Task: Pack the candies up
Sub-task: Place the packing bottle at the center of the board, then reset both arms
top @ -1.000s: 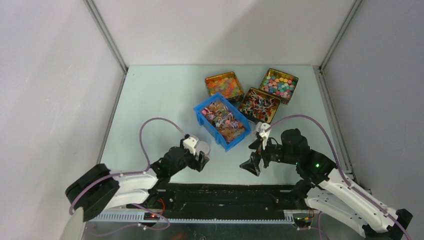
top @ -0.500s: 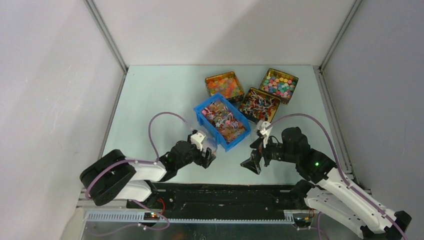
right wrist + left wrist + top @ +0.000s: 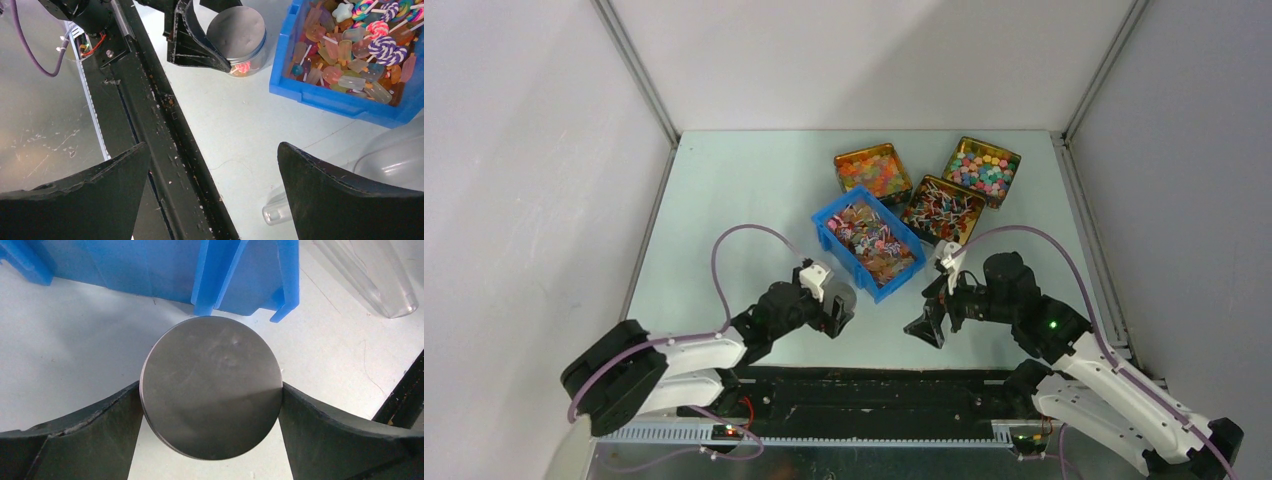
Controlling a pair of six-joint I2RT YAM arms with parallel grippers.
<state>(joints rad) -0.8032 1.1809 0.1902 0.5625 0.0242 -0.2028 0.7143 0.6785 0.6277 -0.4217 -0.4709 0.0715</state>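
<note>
**Q:** What is shown from above?

**A:** A pale tabletop [image 3: 734, 200] is seen inside grey walls, with two robot arms bolted at its near edge. A blue bin [image 3: 848, 267] is set near the middle. Three gold tins [image 3: 982, 165] of sweets are grouped just behind it, towards the right.

**Q:** Where are the candies found?

**A:** The candies [image 3: 345, 47] are heaped in the blue bin. Swirled lollipops and ice-lolly shapes on sticks can be made out, in pink, orange, red and brownish tones. One pink candy [image 3: 242, 66] is also seen through the wall of a clear jar [image 3: 250, 59].

**Q:** How are the left fingers described?

**A:** The left fingers [image 3: 125, 410] are open around a round grey jar lid [image 3: 210, 392], which is touched on both sides. The lid is seated on the clear jar, which is upright just beside the near corner of the bin. Whether the jar rests on the tabletop or is raised slightly cannot be told.

**Q:** And the right fingers?

**A:** The right fingers [image 3: 125, 170] are spread wide, and nothing is held between them. They are poised above the tabletop to the right of the jar, apart from it, near the bin's near wall. A clear plastic object [image 3: 370, 280] is seen lying on the tabletop close by; what it is cannot be told
</note>
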